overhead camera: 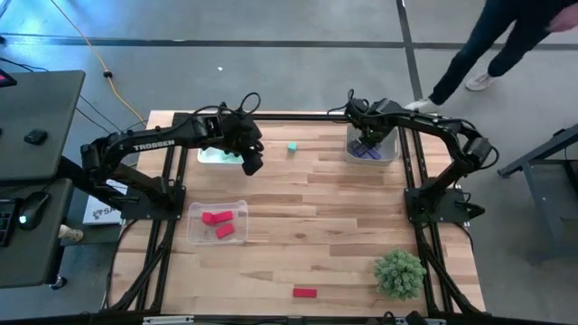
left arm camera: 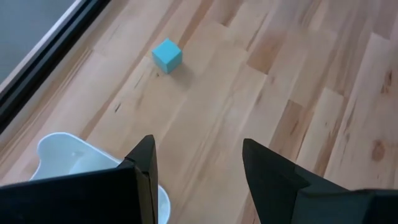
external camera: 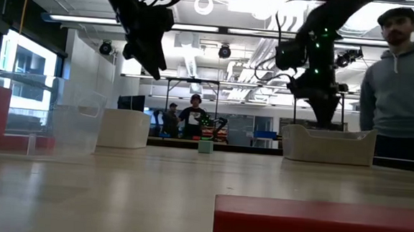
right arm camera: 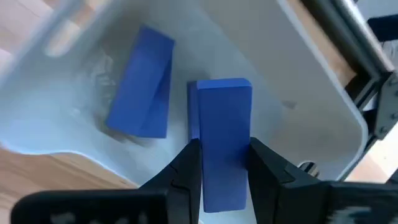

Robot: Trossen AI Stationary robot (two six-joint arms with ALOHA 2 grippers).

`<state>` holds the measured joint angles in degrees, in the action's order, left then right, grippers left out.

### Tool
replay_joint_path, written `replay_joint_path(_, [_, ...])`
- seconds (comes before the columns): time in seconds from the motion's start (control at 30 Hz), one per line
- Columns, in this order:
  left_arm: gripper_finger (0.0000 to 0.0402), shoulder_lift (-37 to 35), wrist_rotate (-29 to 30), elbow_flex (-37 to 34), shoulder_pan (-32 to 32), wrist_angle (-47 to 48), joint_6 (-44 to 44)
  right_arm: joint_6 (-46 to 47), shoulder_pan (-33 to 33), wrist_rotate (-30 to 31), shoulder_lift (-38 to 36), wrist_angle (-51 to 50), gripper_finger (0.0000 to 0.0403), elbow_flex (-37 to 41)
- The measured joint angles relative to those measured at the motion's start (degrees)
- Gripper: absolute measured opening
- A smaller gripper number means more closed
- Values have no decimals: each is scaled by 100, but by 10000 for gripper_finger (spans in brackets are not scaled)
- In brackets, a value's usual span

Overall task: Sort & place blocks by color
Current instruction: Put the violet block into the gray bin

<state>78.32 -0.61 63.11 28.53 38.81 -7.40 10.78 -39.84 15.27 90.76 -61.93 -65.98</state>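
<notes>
A: How should the right gripper (right arm camera: 221, 163) finish this step?

B: Lower the blue block (right arm camera: 222, 140) pinched between its fingers until it rests beside the other blue block (right arm camera: 140, 83) in the far-right tray (overhead camera: 391, 153), then release.

A: And the left gripper (left arm camera: 198, 163)?

B: Its fingers are parted, empty, hovering near the teal block (left arm camera: 166, 55) on the surface (overhead camera: 343, 226).

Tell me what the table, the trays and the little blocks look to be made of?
Table: looks like wood, planks with visible grain and joints, a smooth matte finish. Trays: probably thin clear or milky plastic, since the red blocks show through the wall. Blocks: solid colour, sharp edges, no grain, as on the one in the right hand; painted wood or plastic, I cannot tell which.
</notes>
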Motion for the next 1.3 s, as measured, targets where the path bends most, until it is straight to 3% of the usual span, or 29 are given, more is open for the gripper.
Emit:
replay_joint_path(0.37, [145,0,0,0,48,-299,-291,-63,-181,-289,0,906,74,1084])
replay_joint_path(0.83, [145,0,-2,0,48,-608,-355,-65,-181,-396,0,1439,78,1526])
replay_joint_path(1.3, [145,0,-2,0,48,-602,-295,-227,-178,-185,2,1365,160,1362])
